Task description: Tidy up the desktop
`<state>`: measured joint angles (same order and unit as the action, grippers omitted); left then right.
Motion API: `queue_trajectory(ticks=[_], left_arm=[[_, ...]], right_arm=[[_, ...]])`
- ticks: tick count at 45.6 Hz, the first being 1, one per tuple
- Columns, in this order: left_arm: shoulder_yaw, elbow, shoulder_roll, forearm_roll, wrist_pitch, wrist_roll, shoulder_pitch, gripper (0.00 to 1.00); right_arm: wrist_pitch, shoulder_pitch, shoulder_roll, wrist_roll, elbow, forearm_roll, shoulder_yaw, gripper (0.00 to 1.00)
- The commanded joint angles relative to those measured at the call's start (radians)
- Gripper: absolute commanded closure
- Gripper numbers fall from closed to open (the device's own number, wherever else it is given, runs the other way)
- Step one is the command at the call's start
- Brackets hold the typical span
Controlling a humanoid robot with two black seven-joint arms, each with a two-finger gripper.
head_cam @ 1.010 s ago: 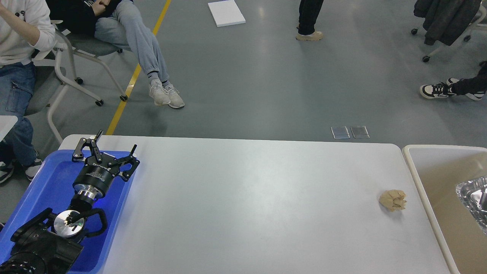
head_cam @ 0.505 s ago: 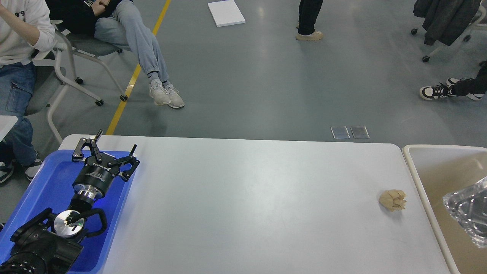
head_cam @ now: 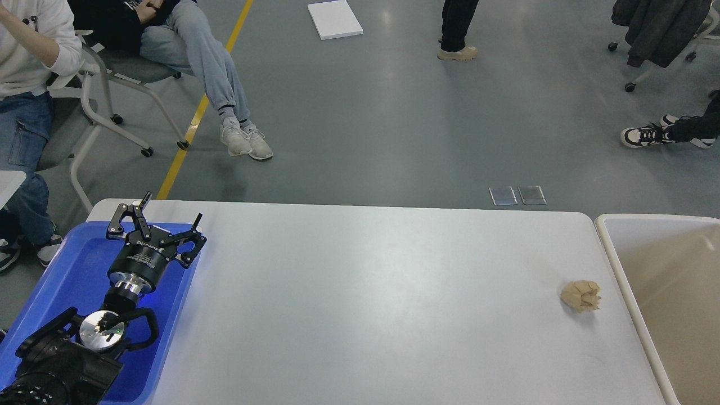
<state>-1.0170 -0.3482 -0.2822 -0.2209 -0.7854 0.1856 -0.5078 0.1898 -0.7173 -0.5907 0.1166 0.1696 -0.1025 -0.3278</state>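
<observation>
Desktop (head_cam: pixel 360 298) filled the lower middle of the head view, white, rounded corners; nearly bare; one crumpled tan paper ball (head_cam: pixel 581 296) lay on it near the right edge, just beside the beige white-rimmed bin (head_cam: pixel 619 270) but not touching it; bin looked empty in the part visible. Blue tray (head_cam: pixel 62 281) sat at the desktop's left end; left gripper (head_cam: pixel 160 222) hung over the tray's far end, fingers spread apart, holding nothing. Right gripper was not in view, so its state couldn't be told. Key relation: the ball lay well apart from the left gripper, across almost the full width of the desktop, to its right and slightly nearer the robot; ball was roughly round, no long axis to align to. My read: the right arm is the nearer one by side, and the short push or lift from ball to bin is a right-arm job; left arm would need a full cross-table reach. Risk, as a guess: light crumpled paper could skid away under a fingertip instead of being pinched.
</observation>
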Motion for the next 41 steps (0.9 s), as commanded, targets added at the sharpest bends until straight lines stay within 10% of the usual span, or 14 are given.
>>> queue_trajectory(ticks=[1,25,41], left_arm=[[0.0,0.0,0.0,0.0,0.0,0.0,0.0,0.0],[0.0,0.0,0.0,0.0,0.0,0.0,0.0,0.0],[0.0,0.0,0.001,0.0,0.0,0.0,0.0,0.0]], right_arm=[[-0.006,-0.095,-0.111,0.003,0.144,0.001,0.05,0.0],[-0.01,-0.384,-0.463,0.055,0.824,-0.229,0.004,0.0],[-0.015,-0.807,-0.466,0.359,1.188,-0.286,-0.329,0.0]])
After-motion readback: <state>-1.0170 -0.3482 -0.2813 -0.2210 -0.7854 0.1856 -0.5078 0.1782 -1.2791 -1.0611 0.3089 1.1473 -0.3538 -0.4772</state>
